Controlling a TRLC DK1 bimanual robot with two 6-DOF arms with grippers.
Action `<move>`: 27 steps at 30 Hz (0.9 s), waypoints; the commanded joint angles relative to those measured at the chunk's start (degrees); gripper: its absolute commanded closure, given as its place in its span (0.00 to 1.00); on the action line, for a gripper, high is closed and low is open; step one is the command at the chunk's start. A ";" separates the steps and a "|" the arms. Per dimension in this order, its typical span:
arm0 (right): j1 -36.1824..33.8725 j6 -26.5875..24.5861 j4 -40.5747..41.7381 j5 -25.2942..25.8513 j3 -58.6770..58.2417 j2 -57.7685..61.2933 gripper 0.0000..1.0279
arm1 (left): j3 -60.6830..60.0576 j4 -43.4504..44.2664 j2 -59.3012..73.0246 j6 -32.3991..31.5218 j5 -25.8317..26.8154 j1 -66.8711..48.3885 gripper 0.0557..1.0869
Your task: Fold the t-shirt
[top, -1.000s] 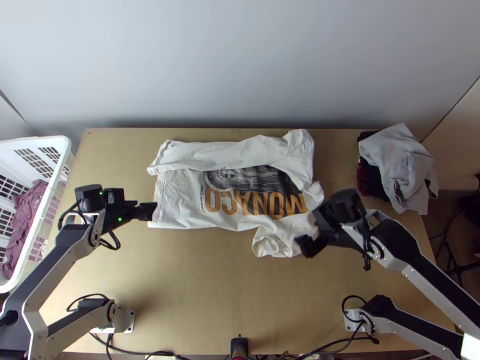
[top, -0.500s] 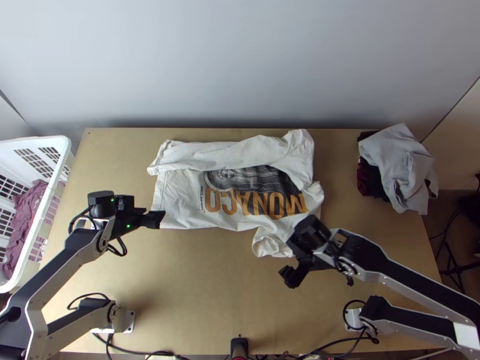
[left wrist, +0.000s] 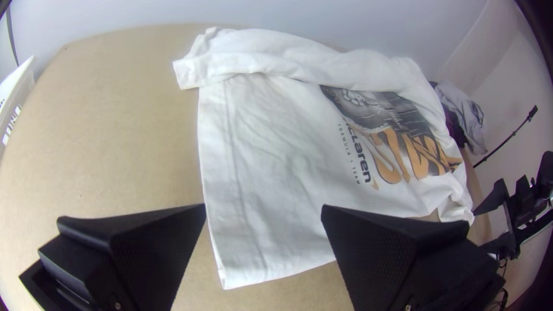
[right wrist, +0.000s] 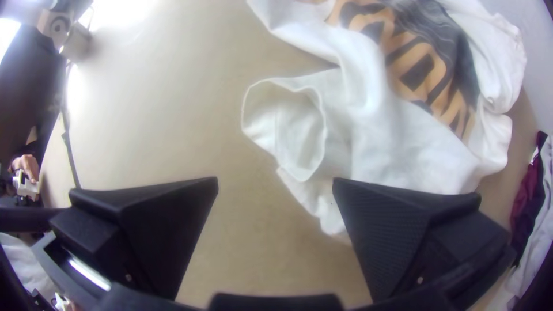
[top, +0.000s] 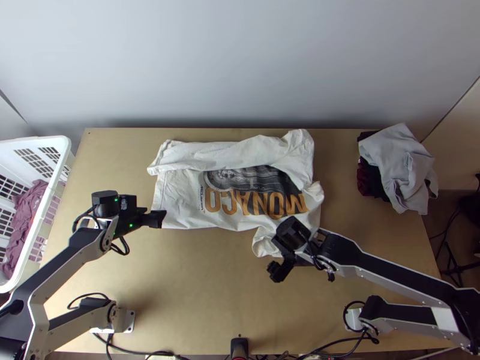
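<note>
Shirt (top: 180, 207) bore orange print (top: 255, 203); left wrist view added dark lettering (left wrist: 360, 156), right wrist view a sleeve opening (right wrist: 299, 129); left pincer (top: 158, 219), right pincer (top: 276, 272) gaped empty

Behind your light wooden table (top: 198, 288) you see a plain pale grey wall (top: 240, 66); brownish floor (top: 453, 225) shows beyond the right edge.

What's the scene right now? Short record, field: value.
task item: white fabric t-shirt, orange and dark print
lay: far side folded inward, near sleeve rumpled
left gripper: open, at shirt's near-left corner
right gripper: open, by near sleeve
surface: light wooden table
table's far right: heaped grey cloth, dark red cloth
table's left: white plastic basket, mauve cloth inside
</note>
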 commanded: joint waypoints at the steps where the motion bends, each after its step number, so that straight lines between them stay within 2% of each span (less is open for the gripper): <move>1: -1.77 -0.38 2.88 4.39 -1.66 2.43 0.10 | 0.05 0.58 0.27 0.43 -1.39 -1.54 0.05; 5: -2.38 -0.73 3.15 7.29 -2.01 3.04 0.12 | -0.04 0.49 -0.43 0.52 -1.48 -1.72 0.05; 6: -2.38 -0.99 3.24 7.64 -1.92 3.04 0.22 | -0.13 0.49 -0.43 0.52 -1.48 -1.63 0.05; 8: -2.38 -1.70 4.82 7.73 -1.75 3.31 0.50 | -0.31 0.58 -0.17 0.70 -1.57 -1.63 0.05; 11: -2.38 -2.14 5.87 7.73 -1.22 3.92 0.78 | -0.48 0.58 0.18 1.31 -1.57 -1.63 0.05; 12: -2.30 -2.58 6.14 7.64 -1.22 4.01 0.93 | -0.39 0.58 0.27 1.40 -1.57 -1.63 0.05; 13: -2.30 -2.75 6.31 7.64 -1.13 4.01 0.97 | -0.39 0.67 0.44 1.49 -1.57 -1.63 0.05; 27: -2.47 -2.75 6.66 7.73 -0.08 3.48 0.97 | -2.24 -1.62 -1.58 0.70 -1.48 -1.63 0.05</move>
